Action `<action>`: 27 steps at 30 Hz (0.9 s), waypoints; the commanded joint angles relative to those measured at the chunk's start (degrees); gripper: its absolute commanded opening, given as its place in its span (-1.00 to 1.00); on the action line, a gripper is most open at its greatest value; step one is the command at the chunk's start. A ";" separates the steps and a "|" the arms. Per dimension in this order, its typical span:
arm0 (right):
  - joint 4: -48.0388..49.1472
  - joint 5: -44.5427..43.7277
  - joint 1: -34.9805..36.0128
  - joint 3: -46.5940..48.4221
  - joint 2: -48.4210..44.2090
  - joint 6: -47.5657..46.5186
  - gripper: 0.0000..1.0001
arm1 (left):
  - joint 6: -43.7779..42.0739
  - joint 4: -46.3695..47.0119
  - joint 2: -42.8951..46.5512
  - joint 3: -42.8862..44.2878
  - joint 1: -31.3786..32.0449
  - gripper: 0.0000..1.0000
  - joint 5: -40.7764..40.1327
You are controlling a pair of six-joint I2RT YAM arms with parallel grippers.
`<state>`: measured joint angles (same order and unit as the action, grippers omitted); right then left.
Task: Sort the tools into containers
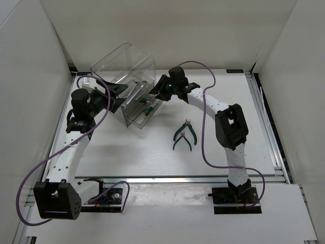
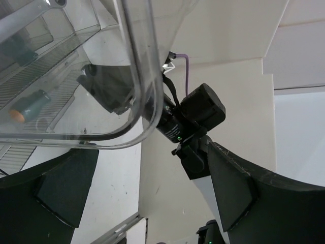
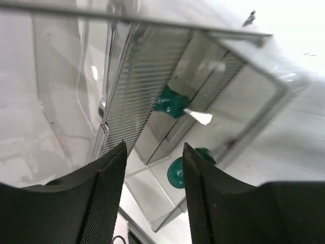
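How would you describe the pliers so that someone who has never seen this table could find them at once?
Start at the tall clear cabinet at the back left of the white table. Move right and toward the near edge: there lie the pliers, with dark green handles. They are the only tool lying on the open table, outside the cabinet.

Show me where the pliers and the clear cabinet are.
pliers [image 1: 186, 127], top external view, near the joint just behind the tip.
clear cabinet [image 1: 124, 61], top external view, on its rounded shell.
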<state>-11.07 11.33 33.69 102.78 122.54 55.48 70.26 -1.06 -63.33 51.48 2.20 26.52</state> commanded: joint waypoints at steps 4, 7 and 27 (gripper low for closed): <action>9.64 0.27 -3.98 -8.20 -10.37 2.52 -0.04 | -4.68 3.17 0.40 5.29 -0.35 0.98 -1.91; 13.42 -1.13 -4.86 -13.82 -13.89 4.27 -0.39 | -7.32 3.52 0.05 9.76 -0.35 0.98 -3.05; 8.96 0.80 -6.27 -21.74 -19.52 4.11 -1.00 | -25.17 -0.35 -16.12 37.82 -0.79 -0.81 -31.09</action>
<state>0.25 11.22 27.75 79.26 105.51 61.01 46.76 1.58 -75.90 92.03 1.63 2.83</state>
